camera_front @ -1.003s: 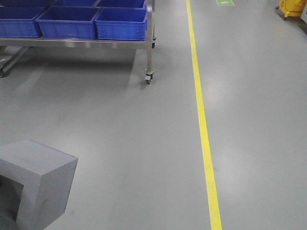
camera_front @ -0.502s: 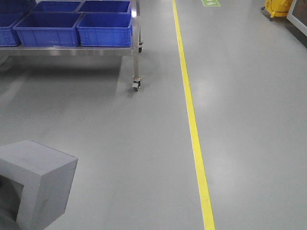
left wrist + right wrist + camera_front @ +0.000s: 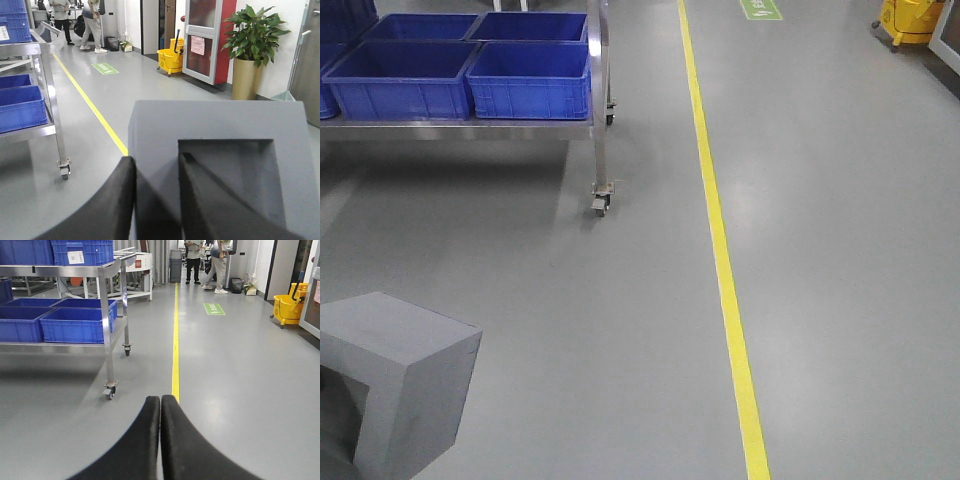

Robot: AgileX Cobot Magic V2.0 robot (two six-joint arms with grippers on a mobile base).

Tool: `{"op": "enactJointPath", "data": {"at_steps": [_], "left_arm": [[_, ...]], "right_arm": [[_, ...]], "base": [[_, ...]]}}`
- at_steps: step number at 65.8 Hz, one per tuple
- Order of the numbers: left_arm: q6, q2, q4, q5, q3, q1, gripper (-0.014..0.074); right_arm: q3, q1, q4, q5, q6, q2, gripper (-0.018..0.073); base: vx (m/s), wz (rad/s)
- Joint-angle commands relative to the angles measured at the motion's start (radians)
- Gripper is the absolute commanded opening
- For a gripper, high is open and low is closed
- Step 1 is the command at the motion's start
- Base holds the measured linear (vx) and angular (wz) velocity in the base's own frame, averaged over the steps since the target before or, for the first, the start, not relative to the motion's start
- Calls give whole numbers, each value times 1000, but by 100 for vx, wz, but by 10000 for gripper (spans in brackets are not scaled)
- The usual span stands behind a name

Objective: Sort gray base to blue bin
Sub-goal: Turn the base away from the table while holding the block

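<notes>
We note a gray shop floor (image 3: 520, 280) w/ a yellow line (image 3: 720, 250) running front to back. A wheeled steel rack (image 3: 601, 110) stands upper left in the front view, left of the line. Blue bins (image 3: 530, 80) sit side by side on its lower shelf, open tops up. A yellow mop bucket (image 3: 910, 20) stands at far right. The gray base (image 3: 400, 380) is lower left in the front view, well apart from rack and bins, held by the left gripper (image 3: 156, 159). Its jaws are narrow, clamped on one wall: one finger (image 3: 197, 200) inside the square recess, the other outside. Right gripper (image 3: 161, 399): fingers pressed together, nothing btwn them. A caster (image 3: 600, 205) sits under the rack's corner leg.
</notes>
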Motion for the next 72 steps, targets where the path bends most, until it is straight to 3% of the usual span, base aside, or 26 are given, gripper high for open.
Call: {"op": "enactJointPath", "data": {"at_steps": [1, 72], "left_arm": [[-9, 6, -10, -112, -30, -6, -6], [-9, 6, -10, -112, -30, -6, -6]], "right_arm": [[15, -3, -6, -74, -6, -12, -9], [15, -3, -6, -74, -6, -12, -9]], "base": [[40, -1], [43, -1]]}}
